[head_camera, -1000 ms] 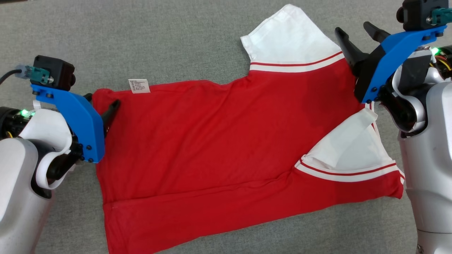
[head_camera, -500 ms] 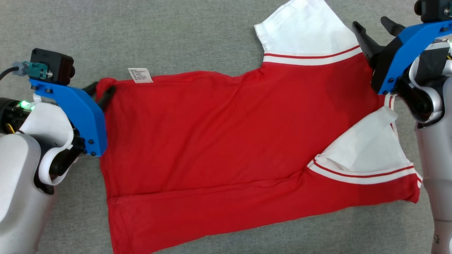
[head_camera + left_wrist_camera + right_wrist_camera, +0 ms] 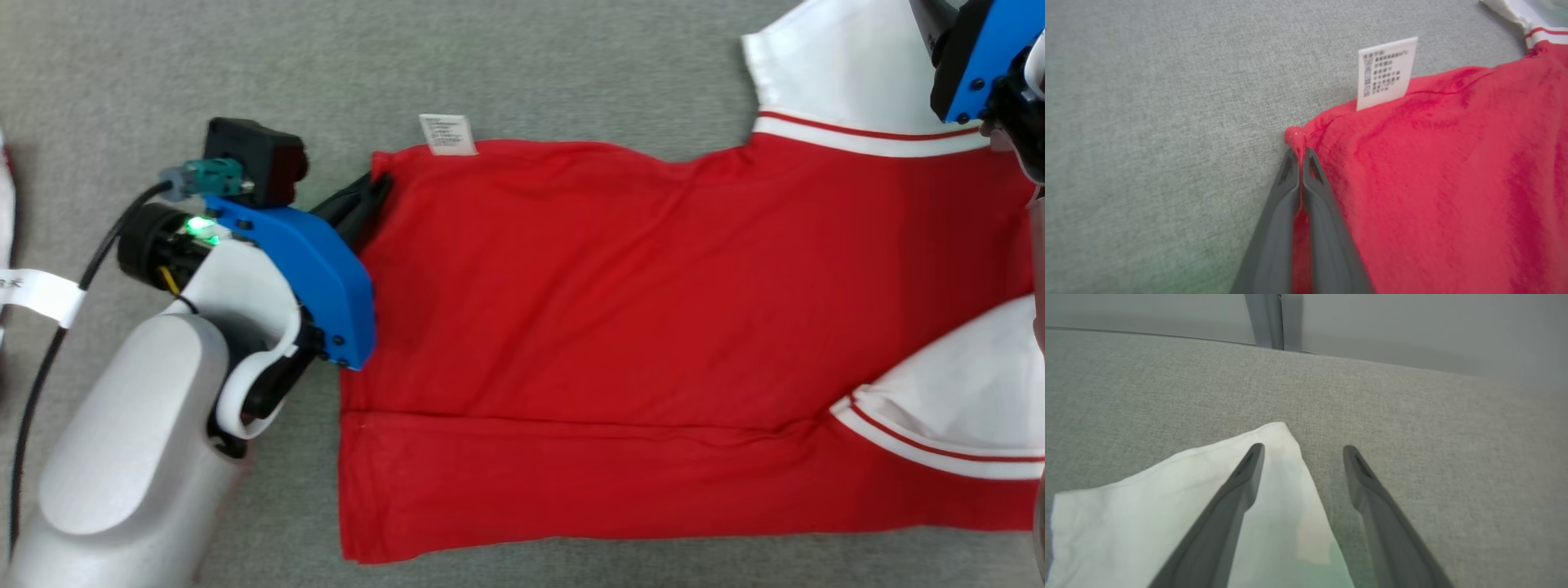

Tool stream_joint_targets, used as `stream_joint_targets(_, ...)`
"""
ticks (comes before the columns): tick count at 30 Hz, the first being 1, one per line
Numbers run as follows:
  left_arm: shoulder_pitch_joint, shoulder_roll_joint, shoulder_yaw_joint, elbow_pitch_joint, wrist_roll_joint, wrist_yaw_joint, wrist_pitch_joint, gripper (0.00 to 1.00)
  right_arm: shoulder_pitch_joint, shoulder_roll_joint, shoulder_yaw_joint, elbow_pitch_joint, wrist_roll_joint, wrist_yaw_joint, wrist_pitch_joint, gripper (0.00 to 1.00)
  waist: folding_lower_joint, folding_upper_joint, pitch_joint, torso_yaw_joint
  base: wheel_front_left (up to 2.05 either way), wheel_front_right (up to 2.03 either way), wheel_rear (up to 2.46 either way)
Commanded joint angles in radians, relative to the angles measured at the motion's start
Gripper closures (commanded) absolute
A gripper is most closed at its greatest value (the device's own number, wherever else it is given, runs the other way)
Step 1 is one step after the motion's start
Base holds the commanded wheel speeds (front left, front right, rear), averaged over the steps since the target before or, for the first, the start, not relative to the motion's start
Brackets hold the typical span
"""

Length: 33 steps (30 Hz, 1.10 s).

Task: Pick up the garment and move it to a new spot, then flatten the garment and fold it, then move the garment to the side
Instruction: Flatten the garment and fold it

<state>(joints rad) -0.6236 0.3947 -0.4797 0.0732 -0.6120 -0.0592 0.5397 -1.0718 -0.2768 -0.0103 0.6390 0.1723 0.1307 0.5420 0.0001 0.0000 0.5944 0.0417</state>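
Working the rig from afar, I have the red shirt (image 3: 620, 327) lying spread on the grey cloth surface (image 3: 245, 65), its white label (image 3: 446, 133) poking out from the far edge. My left gripper (image 3: 1299, 154) is clamped on the shirt's corner just beside the label, on the side toward my left arm. Its two dark fingers (image 3: 1276, 228) are pressed together with a strip of red fabric caught between them and a small bead of cloth bulging past the tips. My right gripper (image 3: 1303, 449) is well apart from the label, at the opposite end of the shirt by the white sleeve (image 3: 824, 73) with its red stripe. Its fingers stand wide apart and grip nothing, one poised over the sleeve's pointed corner, the other over bare grey surface; whether either touches down I cannot tell. A second white sleeve (image 3: 955, 408) lies folded over the red body, farther still from the label, and a long crease (image 3: 571, 420) runs the shirt's length on the side away from the label
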Motion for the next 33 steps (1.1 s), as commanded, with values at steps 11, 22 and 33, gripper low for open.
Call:
stream_joint_targets(11, -0.001, -0.043, -0.014, 0.07, 0.015, 0.003, -0.094, 1.0, -0.008, -0.044, 0.097, 0.099, -0.006, 0.001, 0.0, 1.0, -0.0001, 0.0, 0.025, 0.046, 0.0, 0.0, 0.0)
stream_joint_targets(22, 0.036, -0.041, 0.06, 0.13, 0.006, 0.058, -0.224, 1.0, 0.012, -0.127, 0.135, 0.034, 0.122, 0.0, -0.167, 1.0, -0.0001, 0.0, -0.066, -0.028, 0.0, 0.0, 0.0)
stream_joint_targets(33, 0.158, -0.033, 0.091, 0.129, -0.023, 0.06, -0.329, 1.0, 0.184, -0.136, 0.202, -0.03, 0.279, 0.0, -0.257, 1.0, -0.0001, 0.0, -0.199, -0.085, 0.0, 0.0, 0.0)
